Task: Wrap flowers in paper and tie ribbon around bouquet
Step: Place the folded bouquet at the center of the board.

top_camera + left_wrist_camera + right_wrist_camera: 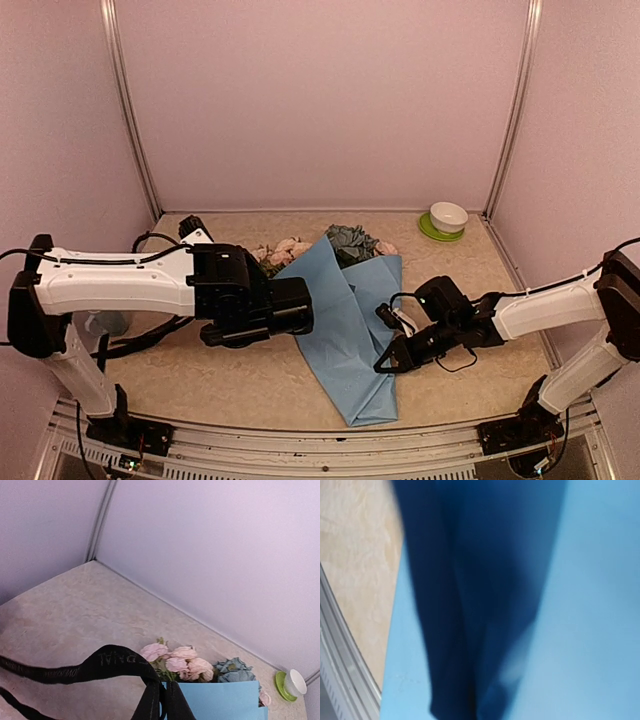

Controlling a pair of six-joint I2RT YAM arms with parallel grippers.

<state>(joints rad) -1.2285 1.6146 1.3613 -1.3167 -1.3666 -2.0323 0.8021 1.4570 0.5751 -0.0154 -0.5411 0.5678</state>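
Lettering on the narrow black ribbon (75, 670) shows grey but unreadable; left gripper (162, 702) is nearly closed beside it, right gripper (388, 360) closed at the creased light blue paper sheet (345, 330).

light blue paper (345, 330), pink and blue-grey flowers (186, 664), black ribbon (115, 657)
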